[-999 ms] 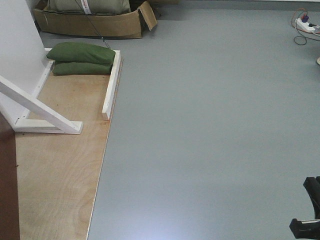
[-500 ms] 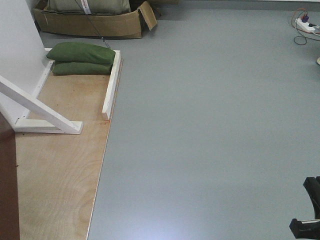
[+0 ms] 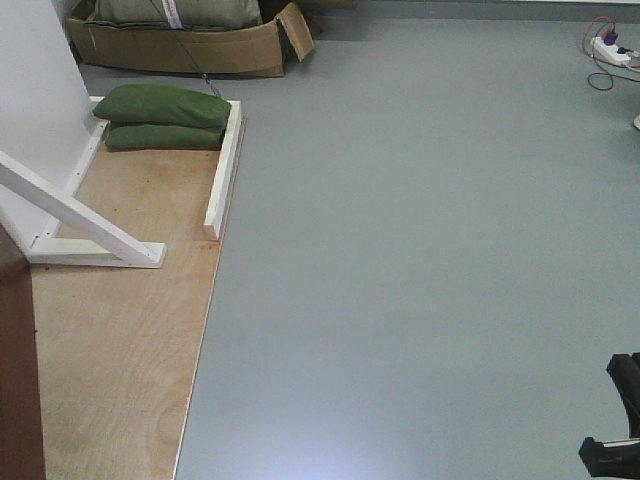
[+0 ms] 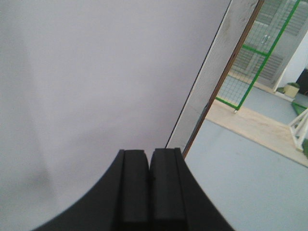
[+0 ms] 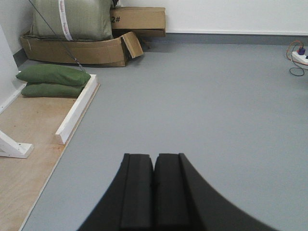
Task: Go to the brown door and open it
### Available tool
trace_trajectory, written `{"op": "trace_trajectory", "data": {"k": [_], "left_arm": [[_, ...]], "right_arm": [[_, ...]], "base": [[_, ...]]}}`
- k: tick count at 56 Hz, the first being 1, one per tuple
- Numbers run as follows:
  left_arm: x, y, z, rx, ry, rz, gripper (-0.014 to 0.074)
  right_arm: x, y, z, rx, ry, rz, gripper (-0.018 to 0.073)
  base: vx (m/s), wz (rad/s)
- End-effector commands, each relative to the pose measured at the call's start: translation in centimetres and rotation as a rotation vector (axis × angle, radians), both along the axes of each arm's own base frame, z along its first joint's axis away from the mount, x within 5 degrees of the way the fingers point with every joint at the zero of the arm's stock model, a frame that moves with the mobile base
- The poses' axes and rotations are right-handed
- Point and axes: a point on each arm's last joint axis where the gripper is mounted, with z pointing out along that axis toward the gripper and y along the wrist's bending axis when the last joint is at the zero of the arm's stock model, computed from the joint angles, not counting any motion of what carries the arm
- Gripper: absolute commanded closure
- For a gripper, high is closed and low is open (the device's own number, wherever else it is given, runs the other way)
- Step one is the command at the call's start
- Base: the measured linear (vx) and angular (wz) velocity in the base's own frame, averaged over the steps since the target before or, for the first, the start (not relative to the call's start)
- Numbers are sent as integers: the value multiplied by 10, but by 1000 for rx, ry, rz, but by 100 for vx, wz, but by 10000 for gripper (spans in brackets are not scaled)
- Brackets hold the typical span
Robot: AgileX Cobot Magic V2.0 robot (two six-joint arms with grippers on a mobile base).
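Green sandbags, grey floor, dark brown door.

Front view: high, tilted down over grey floor, plywood board at left. Right wrist view: low, near level, facing forward over right gripper. It shares sandbags, cardboard box and power strip with front view. Left wrist view: over left gripper, close against white panel.

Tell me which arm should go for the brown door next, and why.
Left, probably. The brown door sits at the front view's far left edge, and the left gripper, shut, faces a white panel with a brown edge. The right gripper, also shut, points at open grey floor.
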Motion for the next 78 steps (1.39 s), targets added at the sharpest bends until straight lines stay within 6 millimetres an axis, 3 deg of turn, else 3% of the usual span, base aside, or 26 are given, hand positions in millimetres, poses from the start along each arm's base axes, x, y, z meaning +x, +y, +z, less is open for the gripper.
{"op": "trace_trajectory", "data": {"k": [1, 16, 35, 56, 78], "left_arm": [[-3, -12, 21, 99, -13, -61, 603], [2, -23, 33, 187, -23, -220, 603], [10, -53, 56, 366, -33, -509, 603], [37, -97, 74, 590, 27, -1007, 603], [58, -139, 74, 751, 114, -1494, 603]], "right_arm": [[2, 0, 6, -6, -83, -2, 559], [2, 0, 6, -6, -83, -2, 559], [2, 0, 6, -6, -79, -2, 559], [2, 0, 6, -6, -79, -2, 559], [2, 0, 6, -6, -79, -2, 559]], "base": [[0, 0], [0, 0], [0, 0], [0, 0], [0, 0]]}}
